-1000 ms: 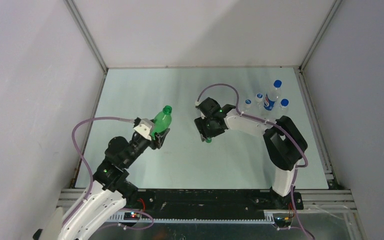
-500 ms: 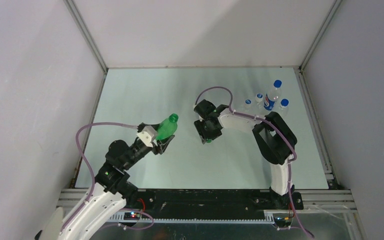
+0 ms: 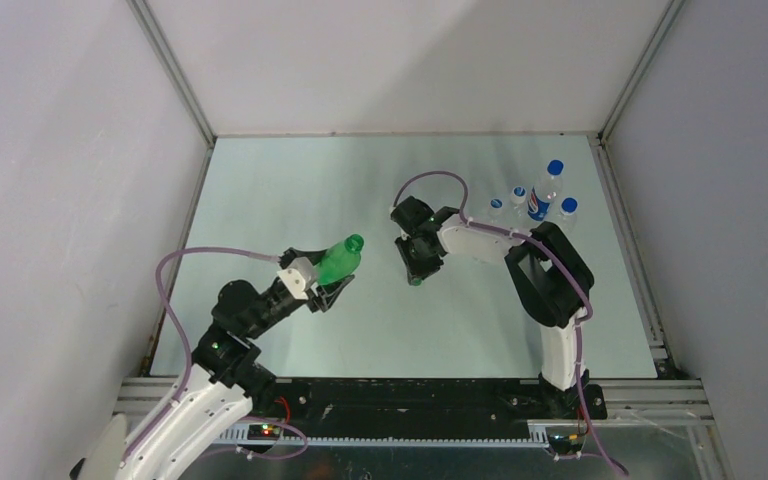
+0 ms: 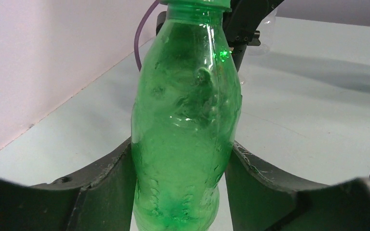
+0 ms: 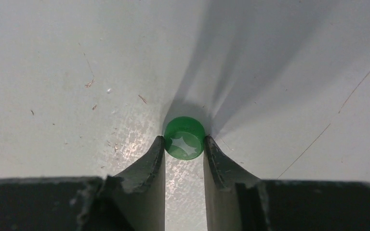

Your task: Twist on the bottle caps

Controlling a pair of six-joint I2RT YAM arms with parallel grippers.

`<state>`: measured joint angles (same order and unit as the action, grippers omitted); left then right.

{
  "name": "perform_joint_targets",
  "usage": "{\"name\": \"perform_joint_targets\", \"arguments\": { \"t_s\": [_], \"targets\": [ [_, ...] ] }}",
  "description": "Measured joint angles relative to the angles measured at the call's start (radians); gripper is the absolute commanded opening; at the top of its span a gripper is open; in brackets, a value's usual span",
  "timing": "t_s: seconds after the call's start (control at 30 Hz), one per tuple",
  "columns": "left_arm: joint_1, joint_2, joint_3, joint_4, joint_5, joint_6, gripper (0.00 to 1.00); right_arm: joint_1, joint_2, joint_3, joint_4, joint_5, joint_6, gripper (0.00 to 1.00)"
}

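Observation:
A translucent green bottle [image 3: 341, 257] hangs above the table, tilted with its open neck toward the right arm. My left gripper [image 3: 326, 283] is shut on its lower body. In the left wrist view both fingers press the sides of the green bottle [image 4: 185, 120], which fills the space in my left gripper [image 4: 180, 147]. A small green cap [image 5: 185, 138] lies on the table, open side down. My right gripper [image 5: 183, 140] points down at it, and both fingertips touch its sides. From above, the green cap [image 3: 416, 281] peeks out under my right gripper [image 3: 415, 274].
Several clear blue-capped bottles [image 3: 567, 208] and one with a red-blue label [image 3: 538, 203] stand at the back right. White walls enclose the table [image 3: 290, 180] on the left, the back and the right. The right arm [image 4: 244, 21] shows just beyond the green bottle's neck.
The left arm has swung the green bottle right and tilted it further toward the right arm. The right gripper's jaws have narrowed onto the green cap.

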<state>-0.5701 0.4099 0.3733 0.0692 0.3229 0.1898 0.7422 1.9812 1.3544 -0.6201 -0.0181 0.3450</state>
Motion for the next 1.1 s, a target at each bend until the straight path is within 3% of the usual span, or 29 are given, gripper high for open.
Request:
{"name": "perform_joint_targets", "arguments": {
  "t_s": [0.27, 0.67, 1.1],
  "targets": [
    [0.000, 0.045, 0.001, -0.002, 0.060, 0.022, 0.22, -0.005, -0.038, -0.004, -0.020, -0.024, -0.043, 0.00],
    [0.000, 0.189, 0.084, -0.013, 0.227, 0.029, 0.16, -0.080, -0.555, -0.031, -0.040, -0.266, -0.240, 0.00],
    [0.000, 0.420, 0.300, -0.164, 0.423, 0.084, 0.10, -0.075, -0.866, -0.034, -0.085, -0.520, -0.550, 0.01]
  ]
}}
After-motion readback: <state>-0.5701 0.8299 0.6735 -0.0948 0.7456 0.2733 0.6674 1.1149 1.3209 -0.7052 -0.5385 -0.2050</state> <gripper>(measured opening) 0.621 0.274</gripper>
